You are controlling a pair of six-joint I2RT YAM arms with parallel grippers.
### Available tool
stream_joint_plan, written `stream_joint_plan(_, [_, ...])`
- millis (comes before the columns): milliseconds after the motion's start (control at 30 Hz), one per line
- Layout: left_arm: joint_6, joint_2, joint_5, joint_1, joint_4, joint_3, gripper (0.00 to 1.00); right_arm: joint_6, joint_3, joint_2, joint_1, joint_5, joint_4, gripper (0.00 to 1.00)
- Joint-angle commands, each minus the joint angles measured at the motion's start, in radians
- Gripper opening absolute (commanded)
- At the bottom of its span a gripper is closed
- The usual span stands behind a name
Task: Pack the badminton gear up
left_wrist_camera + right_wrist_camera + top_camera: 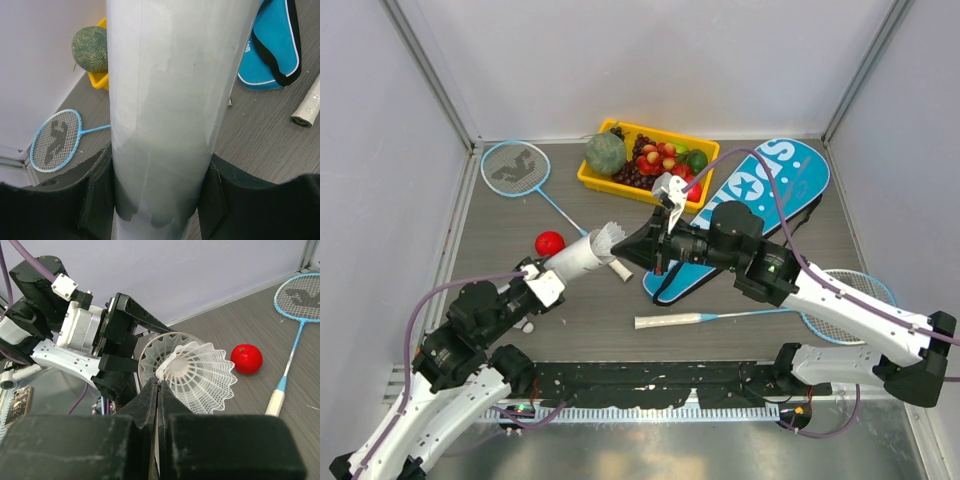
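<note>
Clamps the tube (575,258) in the left gripper (544,280), lifted and tilted so its open mouth faces the other arm. Pinches a shuttlecock (200,375) between the closed fingers of the right gripper (159,385), right at that mouth, seemingly lined up to slide in. Bag (770,190) flat on the table (600,320), well apart, probably for the last step.

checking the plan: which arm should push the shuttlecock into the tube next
Right: the right gripper pinches the shuttlecock at the white tube's open mouth, while the left gripper is busy clamping that tube.
</note>
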State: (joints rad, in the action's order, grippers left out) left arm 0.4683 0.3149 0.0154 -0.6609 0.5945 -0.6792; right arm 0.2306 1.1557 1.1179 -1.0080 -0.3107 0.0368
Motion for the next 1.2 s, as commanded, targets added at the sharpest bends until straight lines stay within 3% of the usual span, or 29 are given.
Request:
stream_joint_plan(0, [0.0, 0.023, 0.035, 0.001, -0.062, -0.06, 0.39, 0.026, 0.006, 0.032, -0.03, 0.021, -0.124, 0.05])
stream_joint_plan(733, [0.013, 0.038, 0.02, 0.001, -0.091, -0.063, 0.38, 0.138, -0.008, 0.142, -0.055, -0.025, -0.215, 0.05])
stream_joint_plan(800, [0.013, 0.039, 0.014, 0.0, -0.096, -0.066, 0.38, 0.144, -0.007, 0.128, -0.053, -0.016, -0.207, 0.14])
stream_joint_plan(833, [0.012, 0.042, 0.005, 0.001, -0.094, -0.071, 0.37, 0.15, -0.008, 0.114, -0.055, -0.007, -0.206, 0.25])
stream_joint_plan(900, [0.009, 0.046, -0.008, 0.0, -0.093, -0.077, 0.37, 0.157, -0.01, 0.09, -0.055, 0.007, -0.206, 0.37])
stream_joint_plan(1033, [0.006, 0.044, -0.11, 0.0, -0.105, -0.085, 0.35, 0.167, -0.03, 0.031, -0.053, 0.038, -0.212, 0.58])
stream_joint_plan(1167, [0.003, 0.038, -0.175, 0.001, -0.128, -0.079, 0.37, 0.161, -0.042, -0.015, -0.053, 0.071, -0.213, 0.69])
